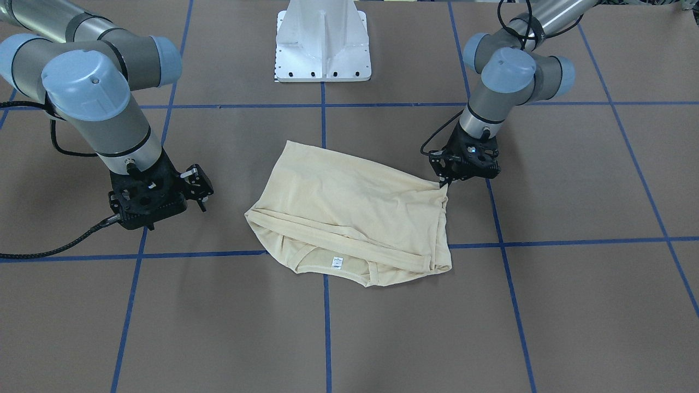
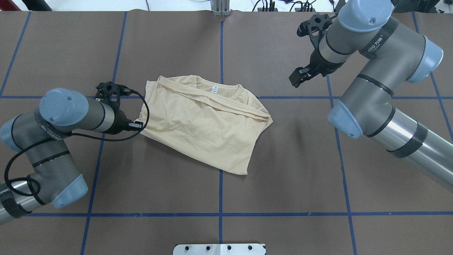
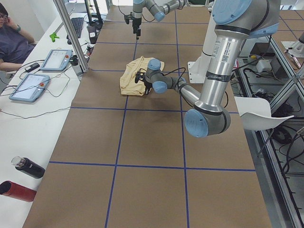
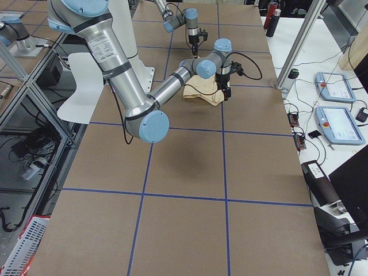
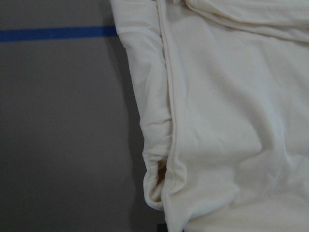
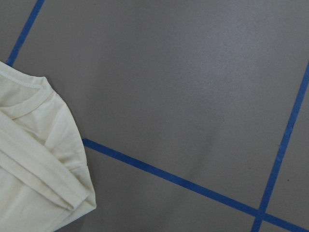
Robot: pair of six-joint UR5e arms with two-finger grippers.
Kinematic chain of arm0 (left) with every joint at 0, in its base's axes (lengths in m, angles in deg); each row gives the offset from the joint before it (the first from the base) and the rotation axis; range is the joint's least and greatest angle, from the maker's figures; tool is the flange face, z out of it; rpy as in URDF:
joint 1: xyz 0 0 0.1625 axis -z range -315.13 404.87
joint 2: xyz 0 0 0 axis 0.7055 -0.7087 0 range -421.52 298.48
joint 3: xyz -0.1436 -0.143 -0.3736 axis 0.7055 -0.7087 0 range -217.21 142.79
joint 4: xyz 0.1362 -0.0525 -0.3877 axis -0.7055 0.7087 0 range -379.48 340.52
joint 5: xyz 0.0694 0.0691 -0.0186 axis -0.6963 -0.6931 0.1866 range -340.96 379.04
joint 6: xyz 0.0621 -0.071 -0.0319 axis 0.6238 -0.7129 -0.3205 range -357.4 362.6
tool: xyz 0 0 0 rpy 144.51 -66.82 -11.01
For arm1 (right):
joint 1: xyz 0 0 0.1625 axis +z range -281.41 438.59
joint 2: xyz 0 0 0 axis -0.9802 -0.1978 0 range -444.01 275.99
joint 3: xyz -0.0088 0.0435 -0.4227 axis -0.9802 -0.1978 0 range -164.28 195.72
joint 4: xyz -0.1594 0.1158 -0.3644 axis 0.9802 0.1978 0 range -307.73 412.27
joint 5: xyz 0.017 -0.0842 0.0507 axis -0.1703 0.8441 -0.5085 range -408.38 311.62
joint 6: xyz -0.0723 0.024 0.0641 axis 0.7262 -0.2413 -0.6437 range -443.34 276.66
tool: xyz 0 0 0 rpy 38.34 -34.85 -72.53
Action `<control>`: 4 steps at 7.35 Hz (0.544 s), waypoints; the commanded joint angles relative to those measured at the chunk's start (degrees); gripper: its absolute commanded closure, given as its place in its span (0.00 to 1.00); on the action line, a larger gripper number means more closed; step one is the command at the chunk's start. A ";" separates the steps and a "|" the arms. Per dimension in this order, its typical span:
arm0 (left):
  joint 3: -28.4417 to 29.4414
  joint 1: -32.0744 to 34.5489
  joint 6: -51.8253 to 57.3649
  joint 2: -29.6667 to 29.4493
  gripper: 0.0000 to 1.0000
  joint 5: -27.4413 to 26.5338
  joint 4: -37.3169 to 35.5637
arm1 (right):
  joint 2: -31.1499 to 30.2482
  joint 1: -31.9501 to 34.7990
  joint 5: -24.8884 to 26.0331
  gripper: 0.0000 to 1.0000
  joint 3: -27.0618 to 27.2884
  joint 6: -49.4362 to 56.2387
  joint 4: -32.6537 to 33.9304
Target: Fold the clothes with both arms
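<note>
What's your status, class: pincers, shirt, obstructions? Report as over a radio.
Left pincer shut on T-shirt edge. Right pincer off the cloth, open. T-shirt partly folded, lying flat. Nothing blocking.

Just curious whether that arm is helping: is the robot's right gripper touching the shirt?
Apart. The overhead view shows the right gripper well off the shirt, with bare table between them.
</note>
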 commanded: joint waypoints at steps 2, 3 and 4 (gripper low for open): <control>17.99 8.56 8.77 -13.78 1.00 -1.27 -0.04 | 0.09 -0.06 0.10 0.00 -0.01 -0.03 -0.03; 23.80 9.80 10.53 -17.83 1.00 -3.63 0.40 | 0.17 -0.06 0.10 0.00 -0.01 -0.03 -0.03; 29.34 11.21 12.64 -22.31 1.00 -4.00 0.49 | 0.17 -0.06 0.10 0.00 -0.01 -0.03 -0.03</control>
